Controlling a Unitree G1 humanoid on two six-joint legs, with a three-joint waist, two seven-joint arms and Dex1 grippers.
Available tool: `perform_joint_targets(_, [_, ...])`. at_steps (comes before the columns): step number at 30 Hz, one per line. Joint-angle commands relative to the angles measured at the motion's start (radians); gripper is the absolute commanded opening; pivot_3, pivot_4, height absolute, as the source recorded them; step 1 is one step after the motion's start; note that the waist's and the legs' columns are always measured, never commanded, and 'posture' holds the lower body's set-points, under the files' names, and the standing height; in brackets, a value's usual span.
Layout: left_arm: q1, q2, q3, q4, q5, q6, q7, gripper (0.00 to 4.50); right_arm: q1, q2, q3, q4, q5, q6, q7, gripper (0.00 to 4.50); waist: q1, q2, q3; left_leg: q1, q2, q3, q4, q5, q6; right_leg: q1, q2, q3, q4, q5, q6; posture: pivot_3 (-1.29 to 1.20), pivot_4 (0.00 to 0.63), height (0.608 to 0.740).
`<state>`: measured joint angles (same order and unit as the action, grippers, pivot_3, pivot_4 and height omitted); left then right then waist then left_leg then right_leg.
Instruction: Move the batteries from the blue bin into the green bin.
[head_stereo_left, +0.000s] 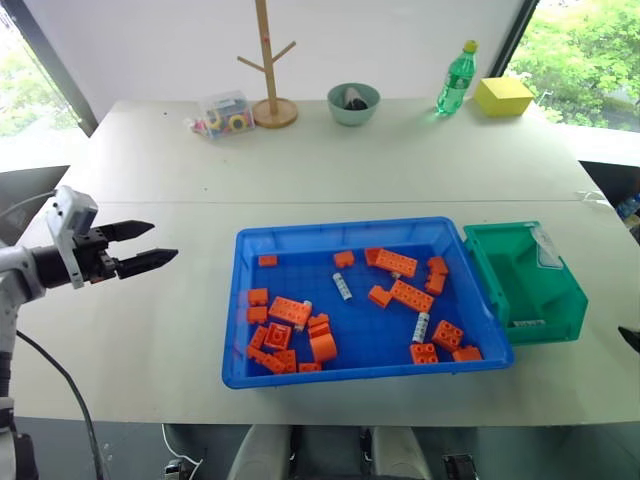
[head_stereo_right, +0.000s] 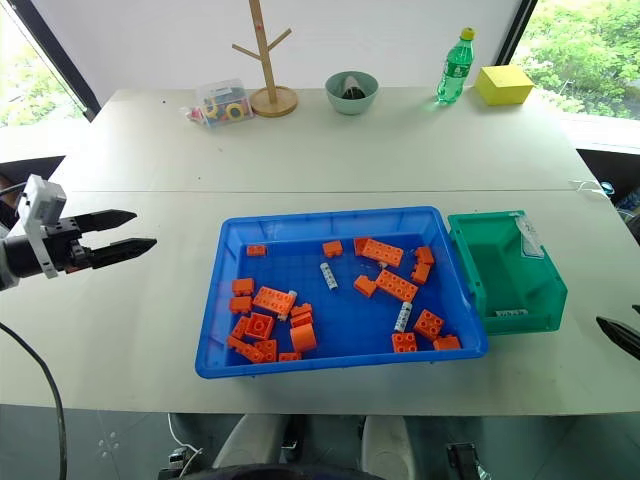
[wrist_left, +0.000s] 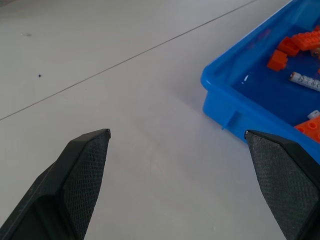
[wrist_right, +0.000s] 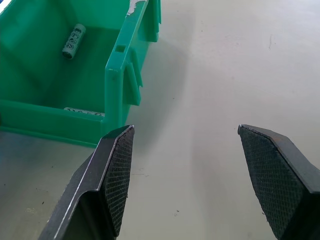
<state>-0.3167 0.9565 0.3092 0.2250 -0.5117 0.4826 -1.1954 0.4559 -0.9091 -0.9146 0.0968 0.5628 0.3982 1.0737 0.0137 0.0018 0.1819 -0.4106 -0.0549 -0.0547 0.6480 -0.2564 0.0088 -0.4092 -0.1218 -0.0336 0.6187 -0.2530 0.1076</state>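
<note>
The blue bin (head_stereo_left: 352, 228) sits mid-table, strewn with orange bricks (head_stereo_left: 397, 263). Among them lie batteries: one near the middle (head_stereo_left: 343, 287), one toward the right (head_stereo_left: 420, 326), and one by the left bricks (head_stereo_left: 305, 313). The green bin (head_stereo_left: 556, 318) stands against the blue bin's right end, and two batteries lie on its floor. Left of the blue bin, my left gripper (head_stereo_left: 164, 240) hovers open and empty over bare table, pointing toward the bin's corner (wrist_left: 225, 95). To the right of the green bin, my right gripper (wrist_right: 185, 127) is open with nothing between its fingers.
Along the far edge of the table stand a clear box of colourful bits (head_stereo_left: 226, 113), a wooden mug tree (head_stereo_left: 270, 60), a pale-green bowl (head_stereo_left: 353, 102), a green bottle (head_stereo_left: 456, 78) and a yellow box (head_stereo_left: 503, 95).
</note>
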Motion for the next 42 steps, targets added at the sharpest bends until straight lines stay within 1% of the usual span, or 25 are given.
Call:
perform_joint_targets(1, [-0.012, 0.003, 0.022, -0.002, -0.007, -0.016, 0.0, 4.5, 0.003, 0.006, -0.033, -0.025, 0.005, -0.009, -0.001, 3.39, 0.0, 0.0, 0.0, 0.0, 0.0, 0.0, 0.0, 0.0, 0.0, 0.0, 0.0, 0.0, 0.0, 0.0, 0.0, 0.0, 0.15, 0.703])
perform_joint_targets(25, [-0.018, 0.004, 0.008, 0.0, 0.002, -0.025, 0.003, 4.5, 0.004, 0.007, -0.05, -0.04, 0.013, 0.006, -0.013, 3.39, 0.0, 0.0, 0.0, 0.001, 0.0, 0.0, 0.002, 0.0, 0.0, 0.0, 0.0, 0.0, 0.003, 0.0, 0.0, 0.0, 0.15, 0.703])
perform_joint_targets(32, [-0.031, -0.014, 0.003, -0.013, -0.002, -0.027, 0.021, 4.5, -0.02, -0.02, -0.056, -0.02, 0.013, 0.011, -0.008, 3.39, 0.0, 0.0, 0.0, 0.001, 0.0, 0.0, 0.004, 0.0, 0.0, 0.0, 0.0, 0.0, 0.006, 0.0, 0.0, 0.0, 0.15, 0.703])
perform_joint_targets(36, [-0.044, -0.018, 0.015, -0.065, -0.053, 0.028, 0.01, 4.5, -0.104, -0.108, -0.048, -0.079, 0.062, 0.077, 0.021, 3.39, -0.004, 0.0, 0.0, 0.002, 0.0, 0.001, 0.006, 0.0, 0.0, 0.0, 0.0, 0.001, 0.009, 0.0, 0.0, 0.0, 0.15, 0.703])
perform_joint_targets(39, [-0.037, 0.002, 0.004, -0.109, -0.072, 0.055, -0.029, 4.5, -0.213, -0.187, -0.007, -0.157, 0.127, 0.162, 0.028, 3.39, -0.011, 0.001, 0.0, 0.002, 0.0, 0.001, 0.008, 0.0, 0.0, 0.0, 0.001, 0.002, 0.012, 0.0, 0.0, 0.0, 0.15, 0.703])
perform_joint_targets(41, [-0.043, 0.025, -0.014, -0.153, -0.09, 0.085, -0.067, 4.5, -0.326, -0.249, 0.104, -0.234, 0.175, 0.198, 0.03, 3.39, -0.012, 0.0, 0.0, 0.002, 0.001, 0.001, 0.009, 0.0, 0.0, 0.0, 0.001, 0.002, 0.012, 0.0, -0.001, 0.0, 0.15, 0.703])
perform_joint_targets(42, [-0.05, 0.038, -0.025, -0.177, -0.101, 0.098, -0.092, 4.5, -0.391, -0.276, 0.181, -0.277, 0.191, 0.207, 0.031, 3.39, -0.013, 0.0, 0.0, 0.002, 0.002, 0.001, 0.009, 0.0, 0.0, 0.0, 0.002, 0.001, 0.012, 0.0, -0.001, 0.0, 0.15, 0.703])
